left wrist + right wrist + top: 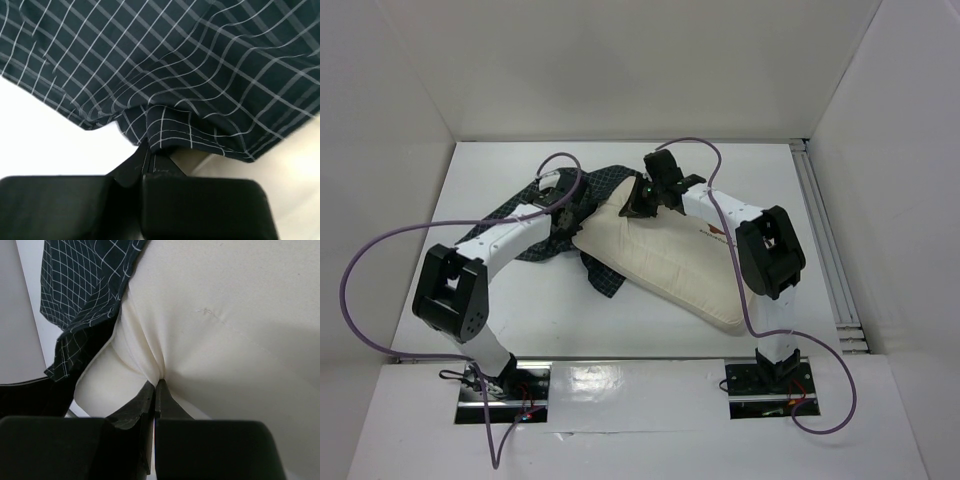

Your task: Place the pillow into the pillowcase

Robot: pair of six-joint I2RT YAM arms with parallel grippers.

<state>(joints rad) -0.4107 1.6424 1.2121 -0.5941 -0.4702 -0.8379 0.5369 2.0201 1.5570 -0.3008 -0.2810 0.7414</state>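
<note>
The left claw [148,152] is closed tight, pinching a fold at the hem of the one pillowcase [190,65], and the right claw [156,386] is likewise closed, nipping a pucker of the one pillow [230,325] near its end. The pillow lies slantwise across the middle of the table [540,310], its far left end against the crumpled pillowcase, which spreads left under the left arm and hides there in part. Two purple cables [560,156] loop off the two arms, one each.
</note>
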